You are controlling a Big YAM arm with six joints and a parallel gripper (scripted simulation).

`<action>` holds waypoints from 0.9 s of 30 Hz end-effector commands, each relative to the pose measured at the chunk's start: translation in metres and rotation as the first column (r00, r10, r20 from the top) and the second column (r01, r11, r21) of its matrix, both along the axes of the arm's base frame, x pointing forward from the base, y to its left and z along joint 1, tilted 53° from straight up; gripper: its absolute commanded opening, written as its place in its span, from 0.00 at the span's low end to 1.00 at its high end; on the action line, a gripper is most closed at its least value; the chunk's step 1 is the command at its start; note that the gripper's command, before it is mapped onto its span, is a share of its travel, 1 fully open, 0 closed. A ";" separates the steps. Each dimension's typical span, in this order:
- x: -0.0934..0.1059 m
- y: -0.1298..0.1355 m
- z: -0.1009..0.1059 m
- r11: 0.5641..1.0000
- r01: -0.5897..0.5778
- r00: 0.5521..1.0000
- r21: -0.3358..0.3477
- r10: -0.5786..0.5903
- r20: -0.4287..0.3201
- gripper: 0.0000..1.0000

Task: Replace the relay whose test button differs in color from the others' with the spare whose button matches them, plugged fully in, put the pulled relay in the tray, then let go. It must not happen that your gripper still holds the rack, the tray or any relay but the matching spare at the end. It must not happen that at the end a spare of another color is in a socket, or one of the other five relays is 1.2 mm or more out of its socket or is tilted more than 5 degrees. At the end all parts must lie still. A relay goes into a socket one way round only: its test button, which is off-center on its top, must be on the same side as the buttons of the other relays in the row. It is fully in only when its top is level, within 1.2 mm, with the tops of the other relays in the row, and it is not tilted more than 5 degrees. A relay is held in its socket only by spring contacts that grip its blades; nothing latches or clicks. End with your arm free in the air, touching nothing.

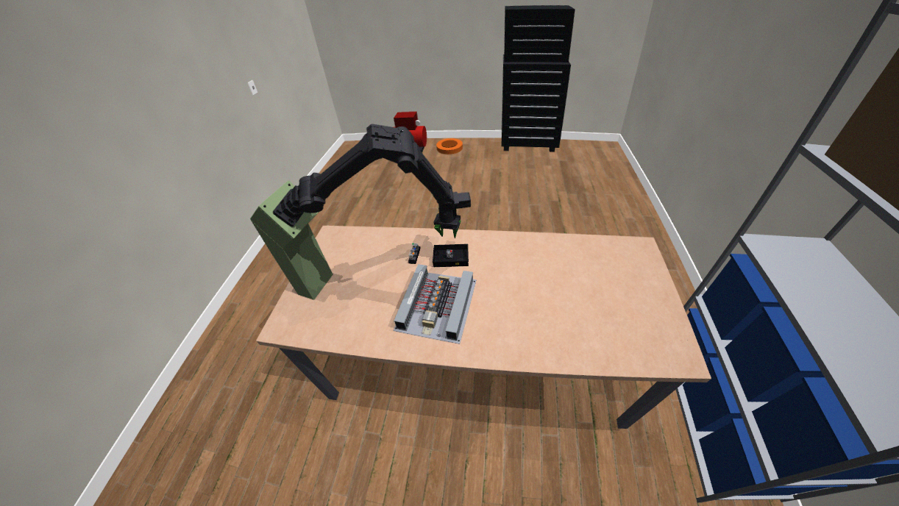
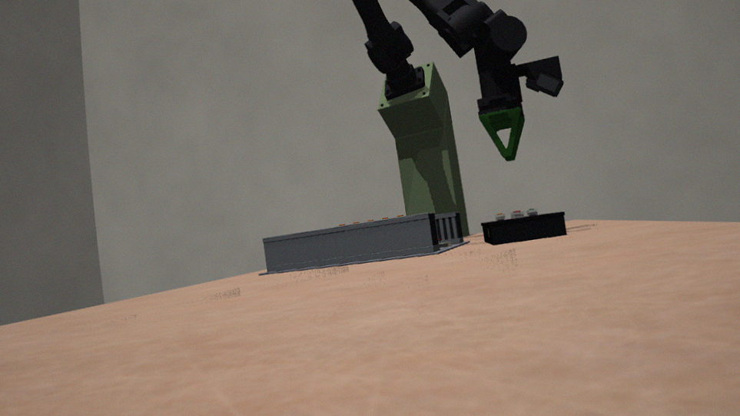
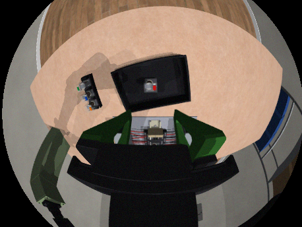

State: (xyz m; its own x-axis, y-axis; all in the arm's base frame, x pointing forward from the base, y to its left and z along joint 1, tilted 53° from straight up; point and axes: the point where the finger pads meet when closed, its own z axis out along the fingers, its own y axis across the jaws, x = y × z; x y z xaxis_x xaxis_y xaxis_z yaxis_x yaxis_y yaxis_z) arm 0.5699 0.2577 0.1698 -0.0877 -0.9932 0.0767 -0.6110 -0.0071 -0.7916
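My gripper is open and empty, high above the table near the black tray. A relay with a red button stands in the tray, button up. Left of the tray, a black holder carries three spares: one with a green button, one with a blue button and one with an orange button. The relay row on the panel shows several orange buttons. Its seating and any empty socket are too small to tell; my gripper hides most of it in the wrist view.
Two raised grey ducts, left and right, flank the relay row, with red wires between. A beige block stands at the row's near end. The green arm base stands at the table's left.
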 end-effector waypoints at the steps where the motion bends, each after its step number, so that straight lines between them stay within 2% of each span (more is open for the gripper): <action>1: -0.010 0.014 0.001 1.000 -0.025 1.000 0.006 0.025 0.015 0.59; 4: -0.015 0.016 -0.012 1.000 -0.030 1.000 -0.002 0.030 0.008 0.59; 6: -0.015 0.016 -0.012 1.000 -0.030 1.000 -0.002 0.030 0.008 0.59; 21: -0.055 0.027 -0.088 0.998 -0.055 0.998 -0.036 0.055 -0.007 0.59; 23: -0.055 0.027 -0.088 0.998 -0.055 0.998 -0.036 0.055 -0.007 0.59; 27: -0.067 0.030 -0.109 0.997 -0.064 0.998 -0.046 0.064 -0.007 0.59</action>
